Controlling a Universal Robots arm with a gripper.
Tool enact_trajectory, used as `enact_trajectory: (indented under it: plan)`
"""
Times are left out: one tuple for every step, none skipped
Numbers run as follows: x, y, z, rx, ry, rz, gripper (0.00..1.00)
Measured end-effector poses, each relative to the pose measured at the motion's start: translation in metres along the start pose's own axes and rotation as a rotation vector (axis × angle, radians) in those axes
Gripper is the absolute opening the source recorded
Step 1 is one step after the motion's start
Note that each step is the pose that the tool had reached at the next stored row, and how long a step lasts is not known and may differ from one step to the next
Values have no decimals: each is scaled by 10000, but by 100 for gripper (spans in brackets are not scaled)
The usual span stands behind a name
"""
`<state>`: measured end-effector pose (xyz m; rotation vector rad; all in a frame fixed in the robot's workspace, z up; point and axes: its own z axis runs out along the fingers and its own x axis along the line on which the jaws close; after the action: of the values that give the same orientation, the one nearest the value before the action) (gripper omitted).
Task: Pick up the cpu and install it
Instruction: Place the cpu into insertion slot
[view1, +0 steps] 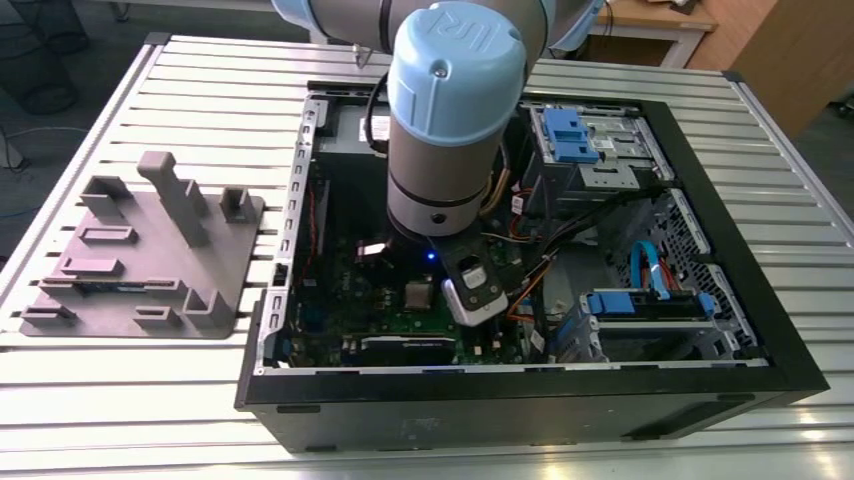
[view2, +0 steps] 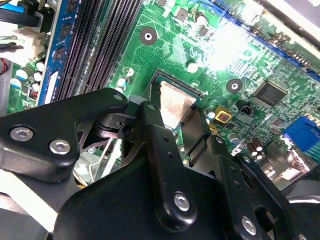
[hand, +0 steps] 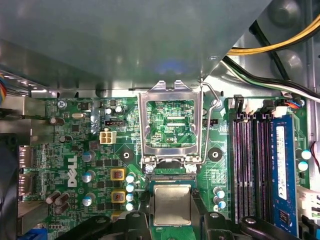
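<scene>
While gripper (hand: 171, 197) pinches cpu (hand: 172, 207) over green motherboard (hand: 220, 170), socket frame (hand: 170, 86) hinged open, white board lettering

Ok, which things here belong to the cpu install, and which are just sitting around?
In the job: the cpu, held in the gripper; the open socket frame; the motherboard.
Just about: the grey fixture block; the blue drive bay; the memory stick; the yellow cables.

A robot lab: slatted metal workbench (view1: 147, 400), opened computer case (view1: 507, 412)
</scene>
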<state>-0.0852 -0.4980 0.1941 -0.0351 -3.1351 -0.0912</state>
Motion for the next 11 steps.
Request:
enact_trajectory:
  plan:
    - [0, 0, 0, 0, -1, 0, 42]
    - [0, 0, 3, -3, -1, 1, 42]
    - [0, 0, 10, -5, -2, 0, 42]
    - [0, -1, 17, 0, 0, 0, 42]
    - [0, -2, 24, 5, 3, 1, 42]
    - [0, -3, 29, 6, 3, 1, 42]
    - [0, -3, 29, 6, 3, 1, 42]
    - [0, -2, 30, 4, 2, 1, 42]
    - [0, -2, 33, 1, 1, 1, 42]
    - [0, -2, 33, 0, 0, 0, 42]
    - [0, -2, 33, -1, -1, 0, 42]
